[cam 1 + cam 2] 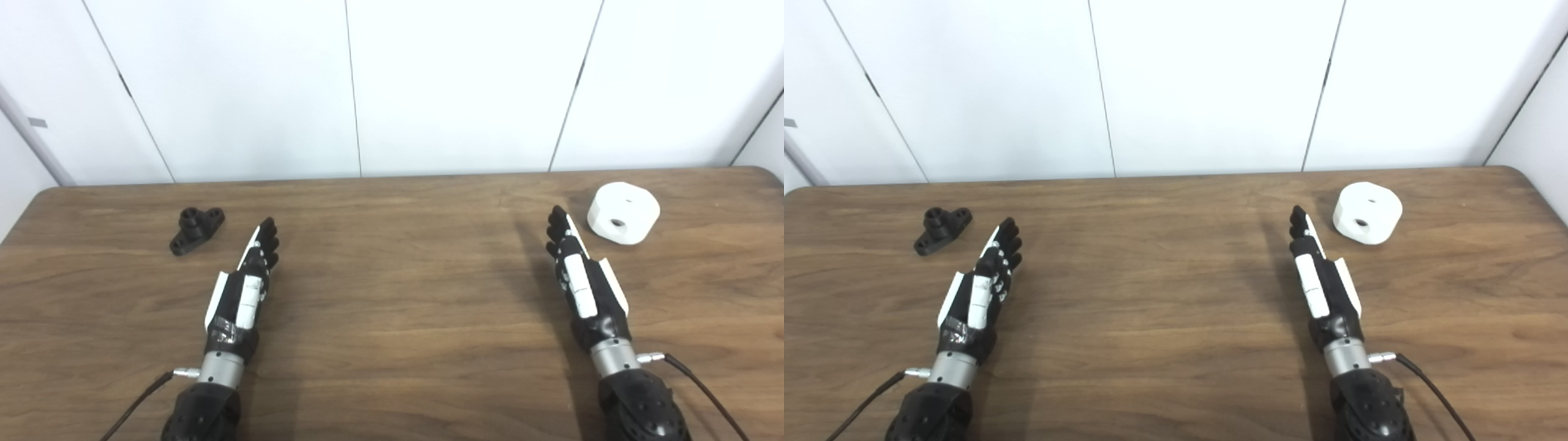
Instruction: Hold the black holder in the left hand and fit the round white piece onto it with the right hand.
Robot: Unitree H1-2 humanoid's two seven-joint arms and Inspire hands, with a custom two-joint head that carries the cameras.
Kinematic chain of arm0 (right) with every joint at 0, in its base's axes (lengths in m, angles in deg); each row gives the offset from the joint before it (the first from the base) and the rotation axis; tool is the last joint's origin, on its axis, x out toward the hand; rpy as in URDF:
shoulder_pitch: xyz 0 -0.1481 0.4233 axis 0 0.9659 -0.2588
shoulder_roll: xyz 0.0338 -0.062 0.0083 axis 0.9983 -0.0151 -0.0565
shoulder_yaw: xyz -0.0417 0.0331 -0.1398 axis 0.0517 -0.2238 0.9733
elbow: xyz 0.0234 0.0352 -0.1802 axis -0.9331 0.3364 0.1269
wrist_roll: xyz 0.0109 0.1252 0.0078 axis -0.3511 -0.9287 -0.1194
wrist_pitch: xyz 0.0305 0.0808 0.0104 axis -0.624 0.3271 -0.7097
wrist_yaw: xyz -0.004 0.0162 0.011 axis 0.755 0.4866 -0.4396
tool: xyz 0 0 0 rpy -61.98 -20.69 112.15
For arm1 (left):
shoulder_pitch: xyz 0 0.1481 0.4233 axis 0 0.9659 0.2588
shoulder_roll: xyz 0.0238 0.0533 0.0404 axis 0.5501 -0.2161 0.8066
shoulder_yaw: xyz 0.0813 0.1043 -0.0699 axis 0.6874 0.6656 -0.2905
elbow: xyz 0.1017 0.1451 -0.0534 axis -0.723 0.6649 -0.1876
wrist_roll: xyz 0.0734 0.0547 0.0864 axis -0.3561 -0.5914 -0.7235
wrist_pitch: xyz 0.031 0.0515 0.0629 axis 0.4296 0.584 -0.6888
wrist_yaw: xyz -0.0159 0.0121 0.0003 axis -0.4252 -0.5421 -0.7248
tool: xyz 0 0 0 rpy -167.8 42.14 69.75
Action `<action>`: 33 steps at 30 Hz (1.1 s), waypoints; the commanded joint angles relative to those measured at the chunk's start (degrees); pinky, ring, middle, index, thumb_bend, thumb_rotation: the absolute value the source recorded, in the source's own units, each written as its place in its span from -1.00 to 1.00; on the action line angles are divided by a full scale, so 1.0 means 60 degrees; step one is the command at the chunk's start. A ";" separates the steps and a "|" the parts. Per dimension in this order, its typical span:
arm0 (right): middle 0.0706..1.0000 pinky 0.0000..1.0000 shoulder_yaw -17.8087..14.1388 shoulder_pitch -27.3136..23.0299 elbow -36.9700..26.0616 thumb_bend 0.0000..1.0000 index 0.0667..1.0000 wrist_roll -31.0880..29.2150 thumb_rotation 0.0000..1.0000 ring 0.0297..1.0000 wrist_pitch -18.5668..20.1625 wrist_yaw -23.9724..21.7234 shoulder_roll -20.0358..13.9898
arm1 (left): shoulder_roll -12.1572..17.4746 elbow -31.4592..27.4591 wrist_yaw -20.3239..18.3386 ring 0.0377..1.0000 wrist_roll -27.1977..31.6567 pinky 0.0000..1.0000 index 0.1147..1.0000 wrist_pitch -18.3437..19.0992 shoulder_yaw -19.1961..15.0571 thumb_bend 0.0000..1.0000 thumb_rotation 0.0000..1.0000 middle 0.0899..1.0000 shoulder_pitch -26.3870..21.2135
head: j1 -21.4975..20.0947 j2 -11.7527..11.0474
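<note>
Holder (196,229), black, lying on wooden table (392,306) far left, untouched. White round piece (623,212) far right near back edge, hole in side face, small hole on top. Left hand (245,288) flat beside holder, not touching, fingers straight, grasping nothing. Right hand (579,278) near white piece, apart, fingers extended, empty. Thumbs hard to make out; forearms cut off at bottom edge.
</note>
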 commanded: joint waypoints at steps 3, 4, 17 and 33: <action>1.00 1.00 0.0065 0.0071 0.0233 0.06 1.00 0.0007 0.99 1.00 -0.0408 0.0037 0.0107 | 0.0101 -0.0161 0.0007 1.00 0.0116 0.99 1.00 -0.0288 -0.0039 0.86 0.89 1.00 -0.0180 | -0.0005 -0.0005; 1.00 1.00 0.0069 0.0065 0.0258 0.05 1.00 0.0002 1.00 1.00 -0.0445 0.0024 0.0100 | 0.0103 -0.0166 0.0008 1.00 0.0107 0.99 1.00 -0.0277 -0.0036 0.85 0.90 1.00 -0.0182 | -0.0005 -0.0005; 1.00 1.00 0.0132 -0.0007 0.0426 0.03 1.00 0.0119 1.00 1.00 -0.0619 0.0048 0.0108 | 0.0105 -0.0012 0.0034 1.00 0.0003 0.99 1.00 -0.0377 -0.0006 0.84 0.91 1.00 -0.0204 | -0.0020 -0.0261; 1.00 0.99 0.0217 -0.0430 0.1548 -0.05 1.00 0.0522 1.00 1.00 -0.1635 0.0315 0.0210 | 0.0222 0.0994 -0.0112 1.00 0.0093 1.00 1.00 -0.1025 -0.0024 0.84 0.91 1.00 -0.0400 | -0.0065 -0.1048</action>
